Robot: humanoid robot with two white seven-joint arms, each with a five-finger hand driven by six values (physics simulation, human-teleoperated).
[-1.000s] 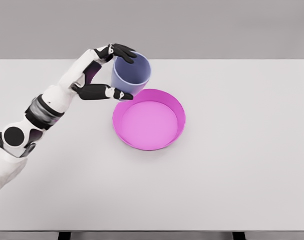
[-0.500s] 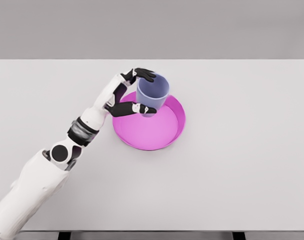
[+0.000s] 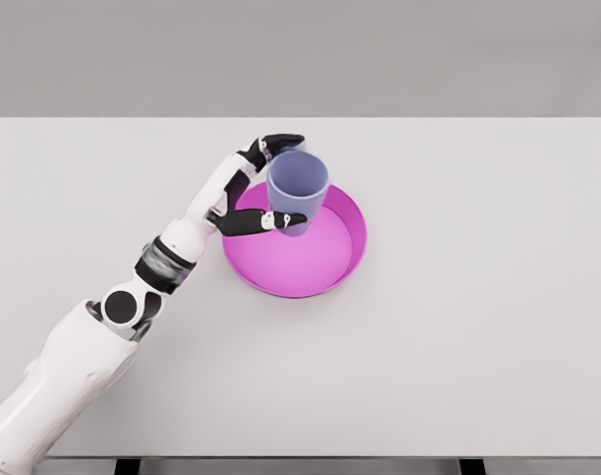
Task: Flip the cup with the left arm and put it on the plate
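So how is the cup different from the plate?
The cup is pale blue-purple, and the plate is bright pink. The cup is tall and narrow, while the plate is wide and shallow. The left hand is open around the cup, and nothing holds the plate, which lies on the table. Both are round and open at the top.

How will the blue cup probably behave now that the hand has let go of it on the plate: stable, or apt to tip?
The blue cup looks rigid and thin-walled, so probably light. It narrows toward its base, so a nudge from the left hand might tip it. The pink plate has a raised rim, which would likely stop a rolling cup.
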